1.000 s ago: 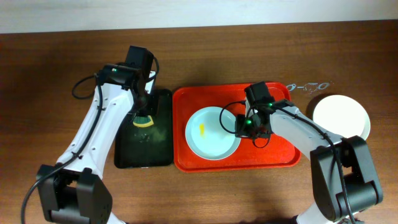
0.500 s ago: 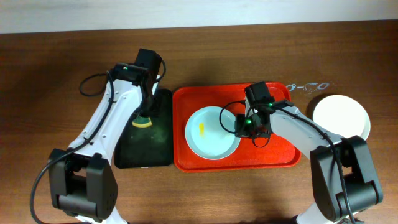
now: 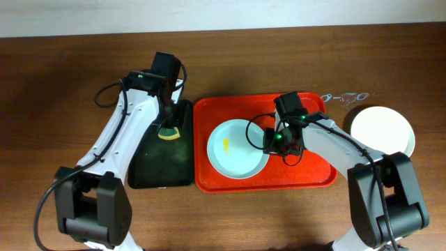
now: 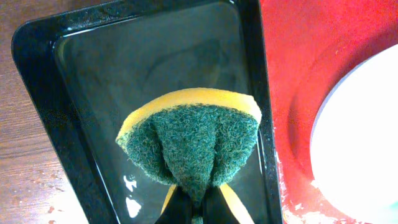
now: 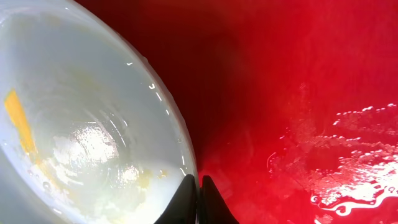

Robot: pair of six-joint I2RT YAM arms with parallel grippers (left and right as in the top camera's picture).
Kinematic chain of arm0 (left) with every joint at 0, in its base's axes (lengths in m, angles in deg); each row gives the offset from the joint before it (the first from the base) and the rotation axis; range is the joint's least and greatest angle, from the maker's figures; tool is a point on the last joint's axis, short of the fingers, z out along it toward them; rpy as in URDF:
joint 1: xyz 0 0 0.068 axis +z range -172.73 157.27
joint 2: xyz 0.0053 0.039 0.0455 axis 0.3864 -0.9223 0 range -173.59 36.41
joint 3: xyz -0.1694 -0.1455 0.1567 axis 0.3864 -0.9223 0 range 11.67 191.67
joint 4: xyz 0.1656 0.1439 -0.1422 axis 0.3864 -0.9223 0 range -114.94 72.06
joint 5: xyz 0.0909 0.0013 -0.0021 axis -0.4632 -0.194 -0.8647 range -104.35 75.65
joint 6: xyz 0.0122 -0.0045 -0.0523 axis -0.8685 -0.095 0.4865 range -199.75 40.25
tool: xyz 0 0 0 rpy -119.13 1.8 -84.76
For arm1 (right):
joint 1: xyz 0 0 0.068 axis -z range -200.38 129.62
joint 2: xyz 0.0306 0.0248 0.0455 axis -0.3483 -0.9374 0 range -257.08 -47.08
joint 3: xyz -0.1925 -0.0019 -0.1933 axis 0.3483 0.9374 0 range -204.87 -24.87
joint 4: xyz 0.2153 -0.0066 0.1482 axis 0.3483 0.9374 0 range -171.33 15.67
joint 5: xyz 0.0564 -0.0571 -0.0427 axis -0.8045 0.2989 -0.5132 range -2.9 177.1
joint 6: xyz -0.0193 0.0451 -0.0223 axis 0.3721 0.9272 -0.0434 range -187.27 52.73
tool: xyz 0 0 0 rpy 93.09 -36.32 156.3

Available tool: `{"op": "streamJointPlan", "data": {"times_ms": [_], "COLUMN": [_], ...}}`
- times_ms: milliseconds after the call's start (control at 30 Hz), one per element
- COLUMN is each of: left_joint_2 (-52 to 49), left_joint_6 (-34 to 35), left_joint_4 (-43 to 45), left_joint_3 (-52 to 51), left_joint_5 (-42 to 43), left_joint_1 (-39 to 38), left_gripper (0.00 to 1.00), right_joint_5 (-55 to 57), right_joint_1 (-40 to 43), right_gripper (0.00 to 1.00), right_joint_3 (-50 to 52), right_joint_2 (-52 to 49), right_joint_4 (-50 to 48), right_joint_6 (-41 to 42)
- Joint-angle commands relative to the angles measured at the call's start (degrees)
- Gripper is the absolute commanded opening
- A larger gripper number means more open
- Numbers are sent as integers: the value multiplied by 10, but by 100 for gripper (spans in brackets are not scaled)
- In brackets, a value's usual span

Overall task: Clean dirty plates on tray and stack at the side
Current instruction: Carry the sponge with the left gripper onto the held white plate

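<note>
R gripper (image 5: 198, 190) is pinching shut on the rim of the dirty plate (image 5: 81, 112), tips right at its edge. The plate's lying in the red tray (image 5: 298, 93), which is wet around my tips. The plate's looking glossy, stiff, prob. brittle & slippery w/ water, so I'm judging the rim to be the only hold, and a thin one. A yellow smear (image 5: 18, 121) is sitting across the dish from my tips. L gripper (image 4: 196, 206) is clamping the sponge (image 4: 193, 137) and folding it: green scrubby face, yellow foam, soft. Behind it, the slick black tray (image 4: 37, 93). Farthest out, a white plate (image 3: 382, 131) on the wood table (image 3: 56, 70).
</note>
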Motion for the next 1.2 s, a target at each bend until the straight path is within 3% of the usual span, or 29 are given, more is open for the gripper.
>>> {"op": "streamJointPlan", "data": {"times_ms": [0,200,467,833,967,1167], "left_joint_2": [-3,-23,-65,-74,-107,-149], "left_joint_6": [-1,0,10,107,155,141], "left_joint_4": [-1,-22,23,72,73,93], "left_joint_3": [-1,-2,-1,-1,-1,-1], "left_joint_5": [-41,2,65,72,47,49], "left_joint_1": [-2,-3,-6,-190,-200,-183], "left_gripper": [0,0,0,0,0,0], "right_joint_5": [-21,-21,-54,-49,-49,-49], "right_joint_1": [-6,-6,-6,-6,-6,-6], "right_gripper": [4,4,4,4,4,4], "right_joint_3": [-9,-9,-8,-7,-7,-7], "right_joint_2": [-2,-2,-2,-2,-2,-2], "right_joint_4": [2,6,6,8,8,8], "right_joint_6": [7,7,7,7,7,7]}}
